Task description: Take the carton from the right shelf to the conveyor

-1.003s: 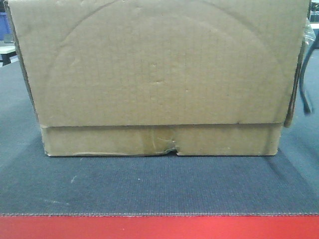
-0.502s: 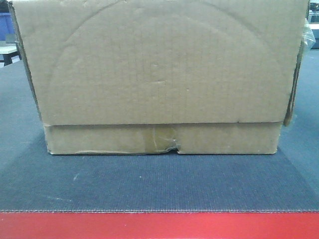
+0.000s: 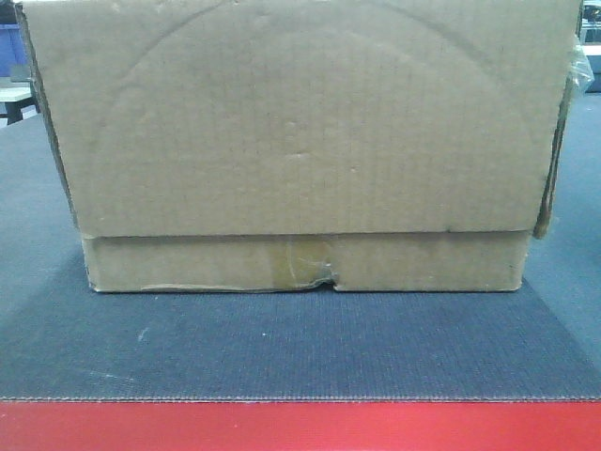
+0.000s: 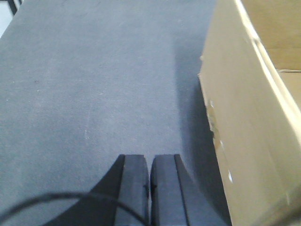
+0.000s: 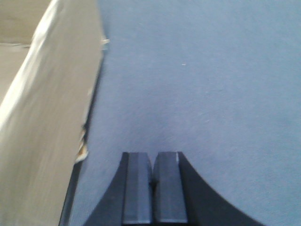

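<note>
The carton (image 3: 300,141) sits on the conveyor (image 3: 300,348), flanked by the left gripper (image 4: 149,181) and right gripper (image 5: 153,181), jaws pressed together, empty, clear of its sides.

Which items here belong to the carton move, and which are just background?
Job items:
carton, sitting on the conveyor
conveyor
left hand, shut, beside the carton
right hand, shut, beside the carton

Background:
blue bin, far left
white table edge, far left
</note>
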You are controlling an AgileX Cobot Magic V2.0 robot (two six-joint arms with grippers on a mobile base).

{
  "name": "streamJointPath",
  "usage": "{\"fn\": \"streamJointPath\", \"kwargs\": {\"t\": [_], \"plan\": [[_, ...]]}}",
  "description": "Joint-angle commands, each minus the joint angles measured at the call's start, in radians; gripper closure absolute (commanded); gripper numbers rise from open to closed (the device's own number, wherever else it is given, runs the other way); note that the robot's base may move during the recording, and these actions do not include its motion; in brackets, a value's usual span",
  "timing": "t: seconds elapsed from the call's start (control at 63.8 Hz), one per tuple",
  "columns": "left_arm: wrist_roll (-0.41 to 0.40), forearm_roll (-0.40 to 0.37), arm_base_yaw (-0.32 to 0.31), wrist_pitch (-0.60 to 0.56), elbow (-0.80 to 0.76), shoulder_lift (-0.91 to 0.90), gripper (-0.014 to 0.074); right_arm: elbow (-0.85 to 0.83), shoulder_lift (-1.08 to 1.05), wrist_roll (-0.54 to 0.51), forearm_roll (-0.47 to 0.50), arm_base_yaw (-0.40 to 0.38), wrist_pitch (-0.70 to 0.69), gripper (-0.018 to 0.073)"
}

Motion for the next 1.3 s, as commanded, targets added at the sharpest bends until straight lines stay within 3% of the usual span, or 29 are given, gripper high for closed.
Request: {"fn": "streamJointPath", "kwargs": {"t": [0.0,0.282,0.58,1.285], "plan": [[0.002,-0.008,0.005,-0.108,0.109,-0.109,0.0581,0.130,-0.114,-0.007,-0.010,-0.006,-0.137,0.0632],[0.002,-0.008,0.005,-0.128,0.237,-0.425,0.0581,0.332,-0.401,-0.007,-0.010,-0.006,-0.286,0.0632],[0.002,-0.008,0.005,-0.128,0.239,-0.629,0.0581,0.344,-0.596,-0.007,-0.010,-0.006,-0.302,0.0632],[0.002,-0.008,0.005,-0.128,0.239,-0.671,0.0582,0.344,-0.605,-0.007,-0.010,-0.006,-0.313,0.0632]]}}
